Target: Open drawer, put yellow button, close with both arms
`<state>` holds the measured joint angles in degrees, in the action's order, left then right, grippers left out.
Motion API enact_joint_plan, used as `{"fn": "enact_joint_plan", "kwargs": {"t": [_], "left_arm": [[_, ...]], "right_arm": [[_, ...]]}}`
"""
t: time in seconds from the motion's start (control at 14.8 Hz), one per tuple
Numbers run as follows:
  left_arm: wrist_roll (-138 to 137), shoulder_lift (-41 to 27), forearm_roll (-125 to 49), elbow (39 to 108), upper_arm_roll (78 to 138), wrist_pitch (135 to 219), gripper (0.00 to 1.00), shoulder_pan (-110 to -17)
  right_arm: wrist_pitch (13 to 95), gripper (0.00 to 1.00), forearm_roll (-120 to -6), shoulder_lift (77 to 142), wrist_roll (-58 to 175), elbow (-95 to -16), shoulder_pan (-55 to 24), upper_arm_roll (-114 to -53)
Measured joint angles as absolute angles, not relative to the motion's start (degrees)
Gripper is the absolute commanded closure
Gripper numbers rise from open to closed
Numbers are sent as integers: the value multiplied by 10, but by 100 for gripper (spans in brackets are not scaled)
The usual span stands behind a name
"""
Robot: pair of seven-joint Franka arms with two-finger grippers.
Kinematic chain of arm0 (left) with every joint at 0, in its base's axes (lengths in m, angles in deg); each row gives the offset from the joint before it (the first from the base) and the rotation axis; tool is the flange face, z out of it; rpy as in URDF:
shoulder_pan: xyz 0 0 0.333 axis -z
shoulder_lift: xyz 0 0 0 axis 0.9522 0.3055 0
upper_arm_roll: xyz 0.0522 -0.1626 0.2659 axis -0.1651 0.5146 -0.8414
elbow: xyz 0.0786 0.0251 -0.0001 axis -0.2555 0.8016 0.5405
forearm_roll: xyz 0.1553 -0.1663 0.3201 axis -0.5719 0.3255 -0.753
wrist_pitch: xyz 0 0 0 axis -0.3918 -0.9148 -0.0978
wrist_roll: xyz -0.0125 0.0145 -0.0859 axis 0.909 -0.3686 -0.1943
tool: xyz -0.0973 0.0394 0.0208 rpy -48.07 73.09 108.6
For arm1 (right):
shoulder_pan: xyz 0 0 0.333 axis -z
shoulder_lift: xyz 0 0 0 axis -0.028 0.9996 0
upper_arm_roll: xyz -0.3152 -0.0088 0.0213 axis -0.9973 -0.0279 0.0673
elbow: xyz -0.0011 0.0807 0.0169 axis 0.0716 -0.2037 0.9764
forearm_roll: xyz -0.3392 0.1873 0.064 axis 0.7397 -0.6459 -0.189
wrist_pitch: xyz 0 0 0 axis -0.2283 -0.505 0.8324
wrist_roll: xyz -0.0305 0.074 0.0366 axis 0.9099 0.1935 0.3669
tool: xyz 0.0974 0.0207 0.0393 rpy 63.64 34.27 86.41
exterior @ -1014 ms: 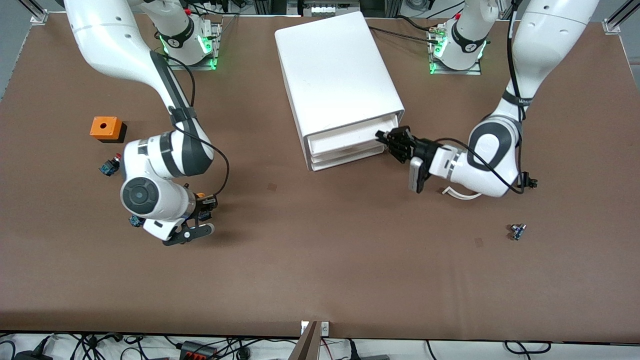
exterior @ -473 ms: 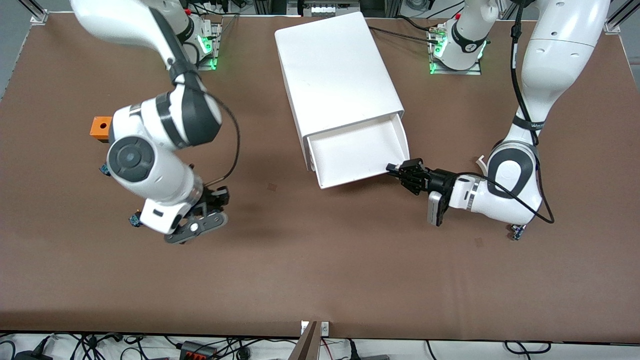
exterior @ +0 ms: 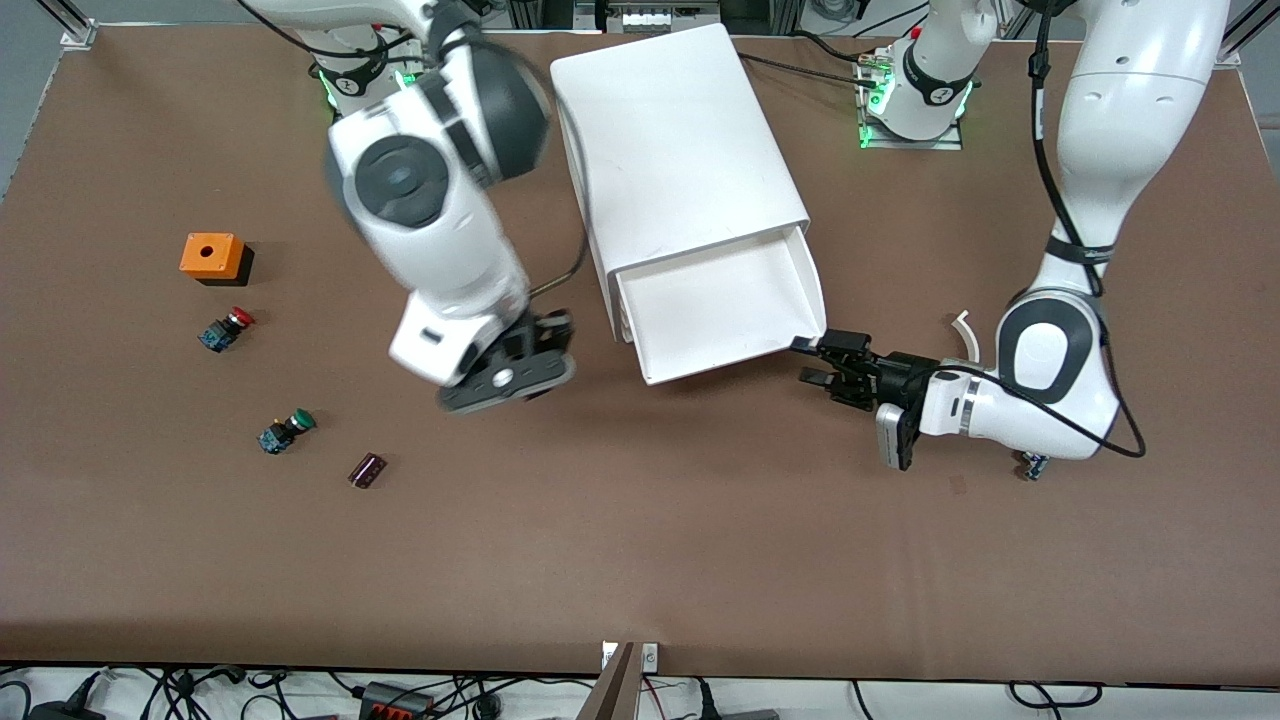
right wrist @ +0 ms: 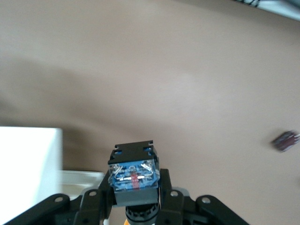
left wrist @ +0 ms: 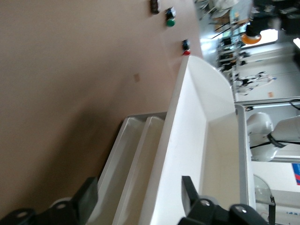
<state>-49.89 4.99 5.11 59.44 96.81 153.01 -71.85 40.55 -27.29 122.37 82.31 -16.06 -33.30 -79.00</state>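
Black pads of the right claw (right wrist: 135, 206) are clamped on the yellow button (right wrist: 134, 180), whose blue-and-black body shows in the wrist camera while the cap faces back toward the palm between the jaws, only a sliver of orange showing. Holding it body-down looks meant to let it drop body-first into the tray. In the front view the right claw (exterior: 520, 365) hangs over bare counter (exterior: 640, 560) just beside the cabinet (exterior: 675, 150), at about 9 o'clock from the drawer (exterior: 715, 305). Its forearm slopes steeply up toward its base at 12 o'clock, elbow high over the counter, apparently mid-carry toward the tray.

White plastic fills the left wrist view: the drawer's front lip (left wrist: 173, 154) runs between the two spread fingers (left wrist: 86, 199) of the left claw (exterior: 822, 362), which touch nothing. In the front view that claw sits at the drawer's front corner, at roughly 4 o'clock from the tray, jaws apart. The left arm lies low, wrist nearly level, elbow bent back toward 3 o'clock, probably parked there so it can push when closing comes.

The drawer stands pulled well out and empty, two shut drawers (left wrist: 126, 159) beneath it. Toward the right arm's end lie a red button (exterior: 226, 328), a green button (exterior: 286, 430), an orange block (exterior: 212, 256) and a small dark cylinder (exterior: 367, 469).
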Motion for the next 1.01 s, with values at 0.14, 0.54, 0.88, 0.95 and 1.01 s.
{"fn": "enact_joint_plan", "kwargs": {"t": [0.14,0.54,0.88,0.95,1.01], "left_arm": [[-435,36,-17,569,967,1497,0,-720],[-244,-25,-214,553,969,1472,0,-716],[-152,-57,-438,517,974,1473,0,-692],[-150,-56,-464,511,973,1476,0,-691],[-149,-52,-478,507,969,1486,0,-693]], "right_arm": [[422,100,-273,1224,892,-156,-377,-787],[489,100,-273,1236,957,-156,-439,-788],[555,100,-273,1265,986,-156,-447,-788],[563,100,-273,1272,992,-156,-451,-788],[567,100,-273,1277,995,-156,-454,-788]]}}
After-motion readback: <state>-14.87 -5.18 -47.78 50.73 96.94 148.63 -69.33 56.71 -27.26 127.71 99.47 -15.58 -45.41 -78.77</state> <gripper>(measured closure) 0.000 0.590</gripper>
